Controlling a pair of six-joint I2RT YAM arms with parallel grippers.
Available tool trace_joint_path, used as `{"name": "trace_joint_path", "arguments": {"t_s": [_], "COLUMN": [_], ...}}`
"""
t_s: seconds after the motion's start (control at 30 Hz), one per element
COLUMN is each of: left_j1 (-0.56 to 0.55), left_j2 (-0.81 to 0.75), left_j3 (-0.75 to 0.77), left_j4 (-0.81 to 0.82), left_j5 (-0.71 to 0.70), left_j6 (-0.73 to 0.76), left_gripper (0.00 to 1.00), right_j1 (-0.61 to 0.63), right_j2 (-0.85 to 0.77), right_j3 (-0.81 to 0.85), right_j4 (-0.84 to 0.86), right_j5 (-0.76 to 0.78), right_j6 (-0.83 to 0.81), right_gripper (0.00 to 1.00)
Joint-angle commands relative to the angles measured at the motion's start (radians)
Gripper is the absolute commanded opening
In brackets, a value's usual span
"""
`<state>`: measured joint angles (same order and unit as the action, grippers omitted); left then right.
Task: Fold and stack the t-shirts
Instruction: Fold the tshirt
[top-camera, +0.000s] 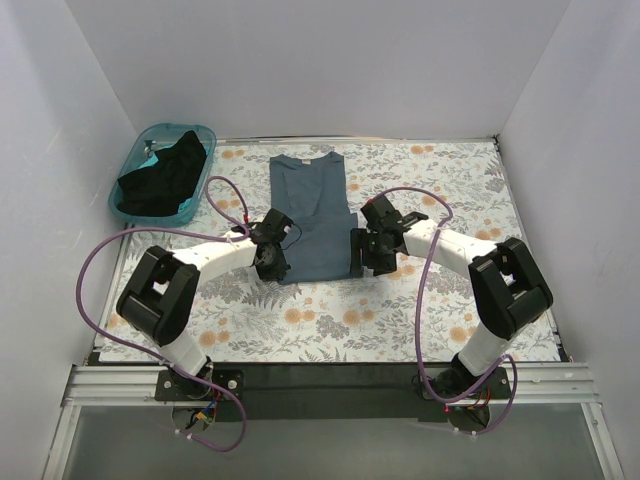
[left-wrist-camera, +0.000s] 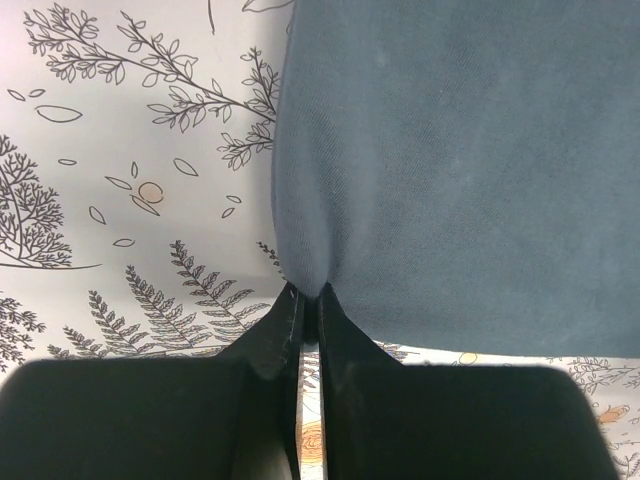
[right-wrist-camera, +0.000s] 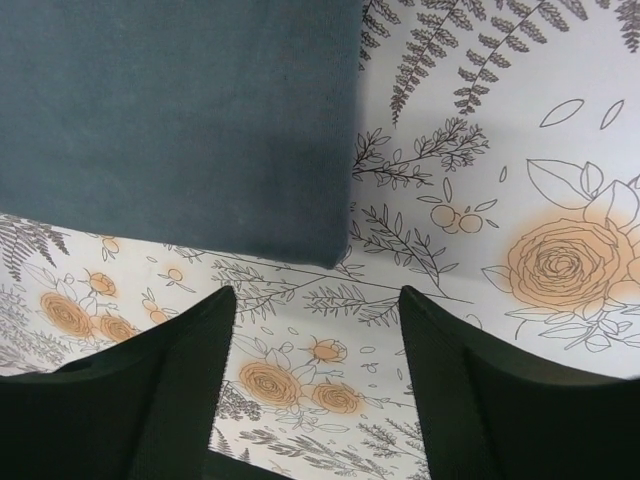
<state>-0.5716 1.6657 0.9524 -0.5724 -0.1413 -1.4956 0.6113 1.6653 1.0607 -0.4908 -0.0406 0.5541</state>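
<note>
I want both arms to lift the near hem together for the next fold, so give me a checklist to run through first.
1. Left gripper pinching the near-left corner of the blue-grey t-shirt: ok, shut on the cloth.
2. Right gripper pinching the near-right corner: not ok, jaws open, corner lies just ahead, ungripped.
3. Shirt lying flat on the table as a narrow strip: ok.
4. Black t-shirt out of the way: ok, in the teal basket.
5. All cloth layers caught in the left pinch: cannot tell.
</note>
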Motion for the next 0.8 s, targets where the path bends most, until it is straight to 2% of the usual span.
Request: {"name": "trace_joint_path", "arguments": {"t_s": [0.0,0.23,0.27,0.47,0.77], "left_j1": [-0.016,-0.016,-0.016,-0.016,-0.016], "left_j2": [0.077,0.063,0.062,0.039,0.026], "left_j3": [-0.084,-0.092,-0.092,-0.103,-0.109], "left_j4": [-0.057,-0.057,-0.057,-0.058,-0.061], "left_j5": [0.071,0.072,0.072,0.074,0.086], "left_j6": [-0.006,-0.003,0.0,0.0,0.003], "left_gripper": [0.0,0.0,0.0,0.0,0.0], "right_j1": [0.007,0.008,0.008,0.025,0.091], "right_j2": [0.022,0.048,0.051,0.086,0.155], "right_j3": [0.047,0.051,0.051,0.051,0.061], "right_j4": [0.038,0.06,0.063,0.074,0.017], "right_j5": [-0.002,0.005,0.008,0.036,0.175], "right_j6": [0.035,0.058,0.061,0.057,0.046], "right_gripper": [0.59,0.52,0.49,0.41,0.43]}}
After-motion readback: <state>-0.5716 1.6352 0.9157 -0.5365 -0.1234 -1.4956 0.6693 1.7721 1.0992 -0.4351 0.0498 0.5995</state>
